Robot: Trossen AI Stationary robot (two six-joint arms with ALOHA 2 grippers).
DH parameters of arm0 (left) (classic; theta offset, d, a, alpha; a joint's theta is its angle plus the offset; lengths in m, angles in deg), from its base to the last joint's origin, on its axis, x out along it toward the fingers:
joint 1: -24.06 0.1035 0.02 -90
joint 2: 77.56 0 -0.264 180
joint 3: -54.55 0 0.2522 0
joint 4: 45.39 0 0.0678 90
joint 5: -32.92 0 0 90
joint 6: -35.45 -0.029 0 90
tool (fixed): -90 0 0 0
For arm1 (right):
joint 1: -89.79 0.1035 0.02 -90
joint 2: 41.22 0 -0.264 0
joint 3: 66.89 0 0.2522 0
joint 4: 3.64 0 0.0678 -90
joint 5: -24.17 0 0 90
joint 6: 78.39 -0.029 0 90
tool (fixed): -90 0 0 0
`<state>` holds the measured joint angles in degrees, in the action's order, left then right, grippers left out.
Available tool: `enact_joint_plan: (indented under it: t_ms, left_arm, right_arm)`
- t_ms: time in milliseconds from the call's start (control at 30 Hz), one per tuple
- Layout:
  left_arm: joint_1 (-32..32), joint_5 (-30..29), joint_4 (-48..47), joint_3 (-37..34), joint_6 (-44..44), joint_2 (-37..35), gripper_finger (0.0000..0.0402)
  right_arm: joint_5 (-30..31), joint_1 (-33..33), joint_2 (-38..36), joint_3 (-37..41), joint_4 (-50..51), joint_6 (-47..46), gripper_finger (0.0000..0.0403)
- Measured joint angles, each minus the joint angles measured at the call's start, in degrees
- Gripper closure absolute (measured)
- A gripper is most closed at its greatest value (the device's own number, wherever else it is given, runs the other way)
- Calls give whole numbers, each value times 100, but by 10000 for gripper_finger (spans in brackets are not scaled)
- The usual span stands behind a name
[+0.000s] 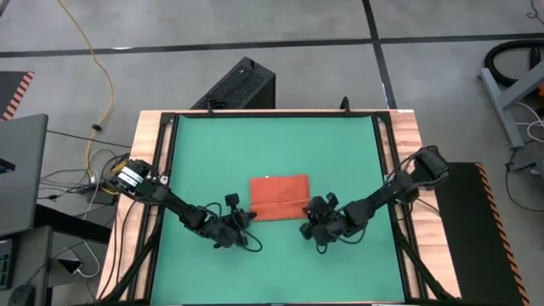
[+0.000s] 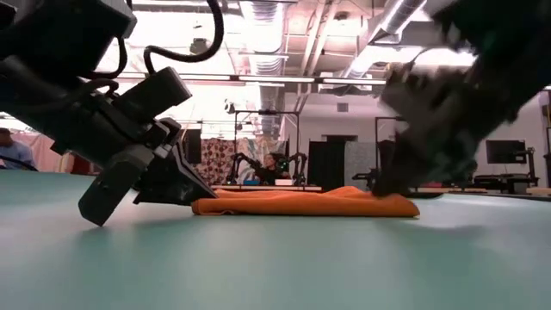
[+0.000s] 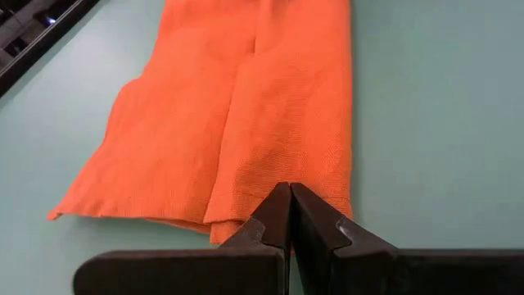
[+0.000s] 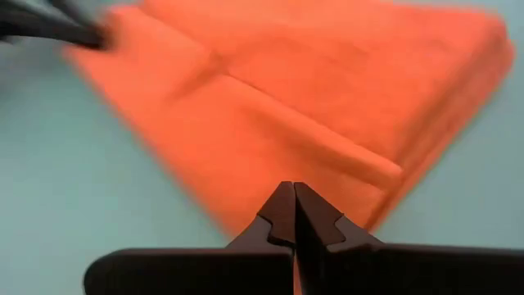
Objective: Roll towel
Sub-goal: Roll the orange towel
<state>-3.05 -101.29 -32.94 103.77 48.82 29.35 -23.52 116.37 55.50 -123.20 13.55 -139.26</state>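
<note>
The towel (image 1: 279,196), an orange-red cloth folded into a flat rectangle, is lying near the middle of the green desk (image 1: 272,144), a little toward the front edge. A small white tag is showing at its far edge in the high view. In the low view the towel (image 2: 306,202) is lying low and flat on the desk surface, with soft layered folds along its near side. The left wrist view is showing a seam-like fold running along the cloth (image 3: 246,123), and the right wrist view is showing stacked layers at one end of it (image 4: 327,106).

The left claw (image 1: 246,217) is sitting at the towel's front left corner, its fingers pressed together with the tips (image 3: 288,215) at the cloth's near edge. The right claw (image 1: 308,223) is sitting at the front right corner, likewise closed, its fingertips (image 4: 292,215) meeting over the towel's edge without gripping it. Both arms are reaching in low from the desk's sides.

Around the desk a wooden frame (image 1: 153,170) is bordering the green mat. Behind the desk a black box (image 1: 242,85) is standing on the grey floor, and a yellow cable (image 1: 102,76) is trailing across it.
</note>
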Motion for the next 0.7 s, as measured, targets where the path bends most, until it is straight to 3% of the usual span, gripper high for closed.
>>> enact_joint_plan:
  t_ms: [167,267,600,700]
  left_arm:
    - [-1,37,-247,5,74,-3,401]
    - [1,197,-278,7,66,-9,401]
    - [6,481,-361,4,16,-21,401]
    - [6,544,-512,7,70,-22,401]
  right_arm:
    - [193,277,-424,-12,-83,1931,379]
    - [-63,486,-549,-14,-248,3189,353]
    - [-197,391,-240,-17,-256,5200,171]
    - [-202,262,-208,-17,-252,5374,150]
